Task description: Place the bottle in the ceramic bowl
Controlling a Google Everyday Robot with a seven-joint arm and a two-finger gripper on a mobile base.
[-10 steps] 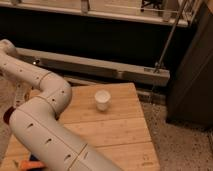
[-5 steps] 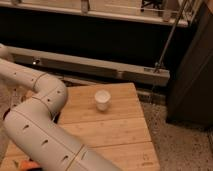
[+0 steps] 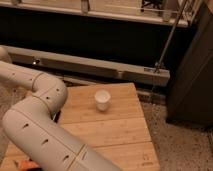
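Observation:
My white arm [image 3: 42,125] fills the left side of the camera view, bending over the left part of the wooden table [image 3: 120,132]. The gripper is out of view, hidden behind the arm at the left. The bottle is not visible. A small orange-red sliver [image 3: 25,164] shows under the arm at the bottom left; it may be the ceramic bowl's edge, but I cannot tell. A white cup [image 3: 102,99] stands upright near the table's far middle.
A dark sliver [image 3: 56,116] lies on the table against the arm's right side. A long grey rail [image 3: 100,67] runs behind the table. A dark cabinet [image 3: 192,75] stands at the right, and speckled floor [image 3: 180,145] lies beside the table.
The arm's elbow and forearm have shifted slightly over the left of the table. The white cup has not moved.

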